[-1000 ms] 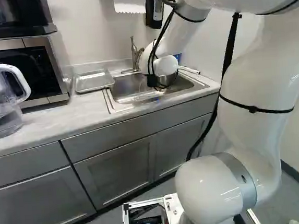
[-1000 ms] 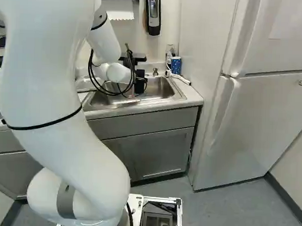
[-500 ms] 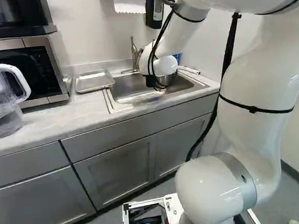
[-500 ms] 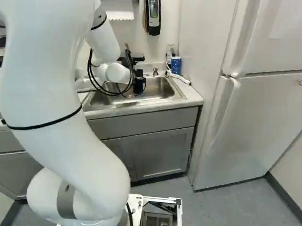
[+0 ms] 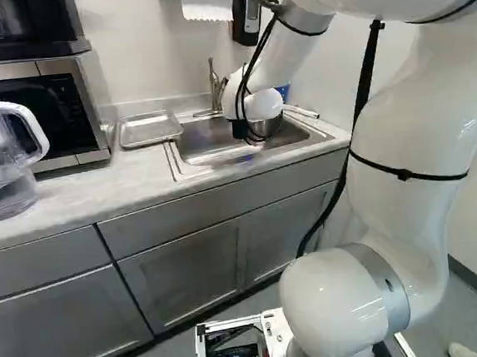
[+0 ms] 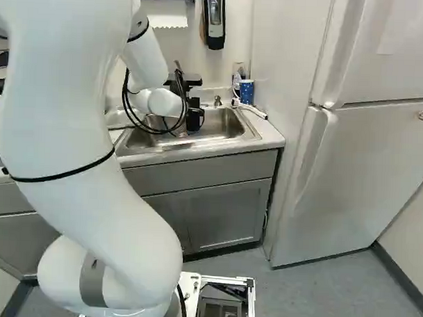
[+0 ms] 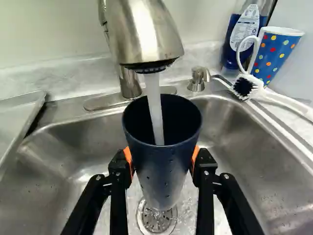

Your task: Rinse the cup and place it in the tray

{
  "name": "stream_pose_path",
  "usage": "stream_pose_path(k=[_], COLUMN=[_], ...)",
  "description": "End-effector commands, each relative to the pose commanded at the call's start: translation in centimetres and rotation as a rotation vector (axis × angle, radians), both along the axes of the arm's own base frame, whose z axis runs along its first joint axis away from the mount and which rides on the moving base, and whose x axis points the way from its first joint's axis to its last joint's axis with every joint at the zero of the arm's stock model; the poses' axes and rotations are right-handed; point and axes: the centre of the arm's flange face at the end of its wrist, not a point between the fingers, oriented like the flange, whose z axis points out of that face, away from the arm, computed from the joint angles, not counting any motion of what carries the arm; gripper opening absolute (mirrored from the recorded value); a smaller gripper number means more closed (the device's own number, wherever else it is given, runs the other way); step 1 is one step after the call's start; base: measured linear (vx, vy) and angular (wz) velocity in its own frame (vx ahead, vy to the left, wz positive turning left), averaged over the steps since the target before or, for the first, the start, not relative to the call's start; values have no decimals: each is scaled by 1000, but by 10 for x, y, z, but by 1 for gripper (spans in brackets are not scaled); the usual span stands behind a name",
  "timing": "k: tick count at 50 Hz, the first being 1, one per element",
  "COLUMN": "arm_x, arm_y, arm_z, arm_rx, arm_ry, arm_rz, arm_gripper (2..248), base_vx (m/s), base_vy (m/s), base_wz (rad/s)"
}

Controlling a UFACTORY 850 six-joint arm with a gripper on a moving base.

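Slightly turned since a second ago, the black two-fingered tool (image 7: 161, 159) pinches a dark blue, tapering cup (image 7: 160, 171) from both sides, fingers parted to its width, under running water (image 7: 154, 103) near the back edge of the steel sink (image 7: 54, 161). Probably light, stiff, slippery; mid-wall suits.

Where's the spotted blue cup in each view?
Wrist view: cup beside the bottle, behind the brush.
Right base view: past the sink's back corner, near the fridge.
Left base view: likely the blue sliver behind the arm, mostly hidden.
Shared landmark: the sink.
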Motion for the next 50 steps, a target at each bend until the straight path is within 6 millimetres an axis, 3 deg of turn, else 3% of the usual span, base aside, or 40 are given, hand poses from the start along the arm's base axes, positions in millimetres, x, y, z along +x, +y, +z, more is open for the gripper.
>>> stream_pose_path(k=[50], arm_x=[0], arm_y=[0], arm_z=[0], arm_rx=[0], arm_ry=[0], arm_rz=[0], arm_gripper=[125], base_vx=[0], base_vy=[0], base_wz=[0])
